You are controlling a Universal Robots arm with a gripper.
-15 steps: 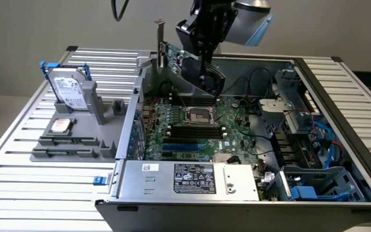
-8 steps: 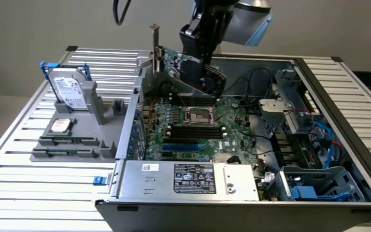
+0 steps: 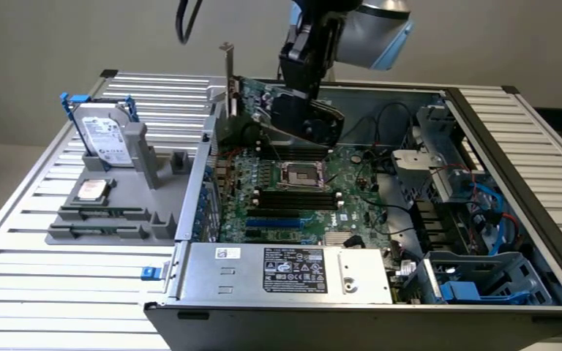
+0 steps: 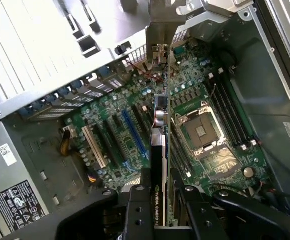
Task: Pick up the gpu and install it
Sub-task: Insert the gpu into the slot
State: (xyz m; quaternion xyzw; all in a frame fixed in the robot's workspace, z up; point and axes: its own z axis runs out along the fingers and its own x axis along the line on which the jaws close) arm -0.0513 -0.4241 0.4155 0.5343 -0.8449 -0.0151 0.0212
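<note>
While the arm hangs over the open case (image 3: 527, 175), where is the graphics card? — bench

Graphics card (image 3: 261, 99) (image 4: 158, 145) is in the gripper (image 3: 306, 99) (image 4: 160, 181), above the motherboard (image 3: 291, 197). It is tilted, with its metal bracket (image 3: 229, 69) raised toward the exterior view's left. — me

Jaws? — bench

Narrow, clamped on the card's two faces. On my wrist view the card runs edge-on between the fingers (image 4: 147, 182). — me

Seated? — bench

I cannot tell whether its lower edge touches a slot. From the wrist it sits over the board between the blue slot (image 4: 134, 132) and the processor socket (image 4: 200, 131). Hard drive (image 3: 103, 131) stands in the grey holder (image 3: 115, 216) on the table (image 3: 66, 292), well apart, at the exterior view's left. — me
</note>
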